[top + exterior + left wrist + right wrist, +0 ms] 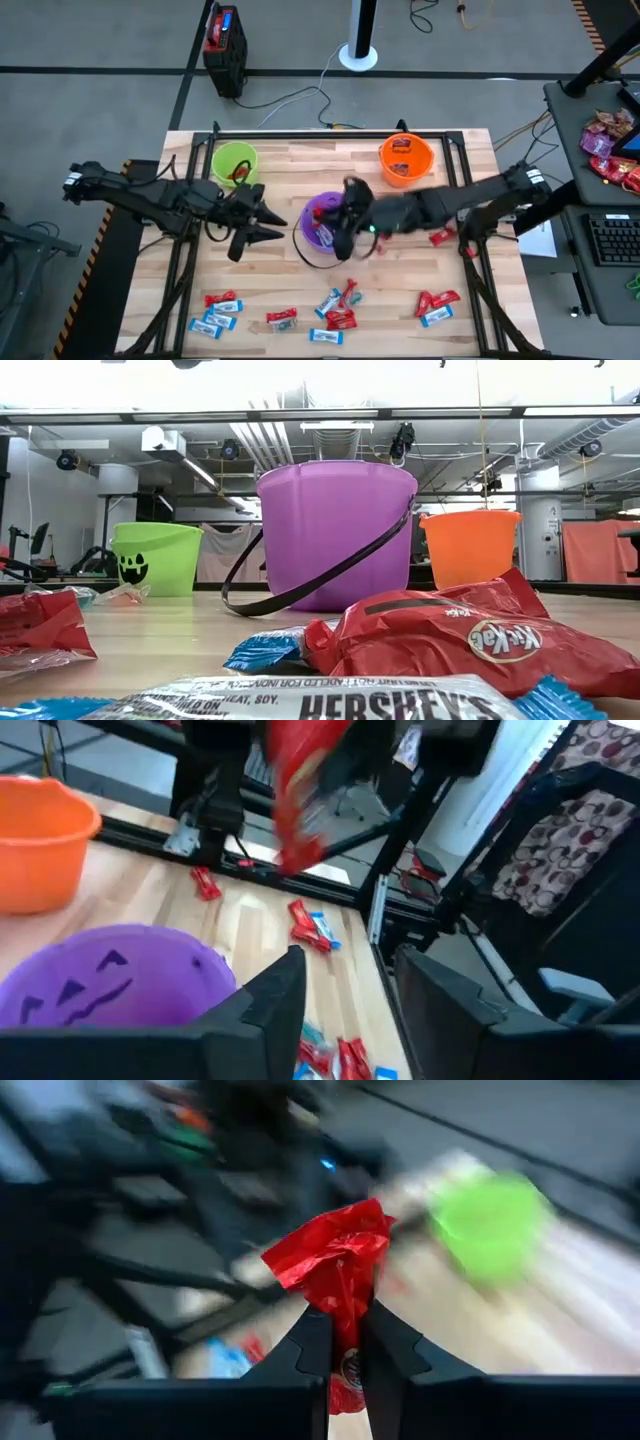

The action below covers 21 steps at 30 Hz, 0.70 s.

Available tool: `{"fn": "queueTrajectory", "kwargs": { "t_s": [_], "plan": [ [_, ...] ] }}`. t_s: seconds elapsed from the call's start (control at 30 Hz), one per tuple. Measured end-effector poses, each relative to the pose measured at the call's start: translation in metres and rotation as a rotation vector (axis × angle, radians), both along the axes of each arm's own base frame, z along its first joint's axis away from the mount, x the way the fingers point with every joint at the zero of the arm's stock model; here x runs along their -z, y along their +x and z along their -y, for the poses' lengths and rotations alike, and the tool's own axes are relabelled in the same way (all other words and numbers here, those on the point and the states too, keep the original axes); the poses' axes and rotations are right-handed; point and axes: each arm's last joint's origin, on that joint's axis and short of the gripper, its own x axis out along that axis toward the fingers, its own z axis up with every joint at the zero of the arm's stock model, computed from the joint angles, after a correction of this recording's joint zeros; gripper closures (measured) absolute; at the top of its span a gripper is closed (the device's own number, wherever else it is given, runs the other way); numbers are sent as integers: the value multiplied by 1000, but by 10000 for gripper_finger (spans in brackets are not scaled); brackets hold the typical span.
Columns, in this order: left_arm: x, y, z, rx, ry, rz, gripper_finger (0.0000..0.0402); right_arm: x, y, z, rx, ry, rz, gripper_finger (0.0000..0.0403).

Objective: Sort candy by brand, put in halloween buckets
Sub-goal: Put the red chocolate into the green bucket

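Note:
The purple bucket [318,228] stands mid-table, the lime green bucket [235,162] at far left and the orange bucket [405,158] at far right. In the low view they show as purple [335,530], green [155,558] and orange [470,545]. My right gripper [347,235] is above the purple bucket's right rim, shut on a red candy [335,1270]. My left gripper [272,224] is open just left of the purple bucket [110,980]. Several red and blue-white candies [330,310] lie along the near edge. My right gripper [345,1330] pinches the red candy's wrapper [343,1315] between its two fingers. The crumpled red end [330,1245] sticks out past the fingertips. The candy is lifted clear of the table and shows blurred in the left wrist view [300,790].
One red candy [443,237] lies beside the right arm, and others [470,635] lie close to the low camera. A black and red box [225,40] stands on the floor beyond the table. Pink and red bags [610,150] and a keyboard [612,240] sit on a side desk at right.

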Motion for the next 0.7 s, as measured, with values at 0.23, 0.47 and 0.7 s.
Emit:
{"fn": "queueTrajectory", "kwargs": {
  "t_s": [0.23, 0.47, 0.7],
  "plan": [
    [-8, 11, 1, -25, -10, 129, 194, -17, 7, 45, -255, 32, 98, 380],
    [-12, 20, -11, -205, -20, 198, 165, -19, 8, 65, -407, 72, 109, 380],
    [-9, 35, -11, -139, -25, 252, 166, -20, 9, 73, -440, 21, 120, 380]
  ]
}}
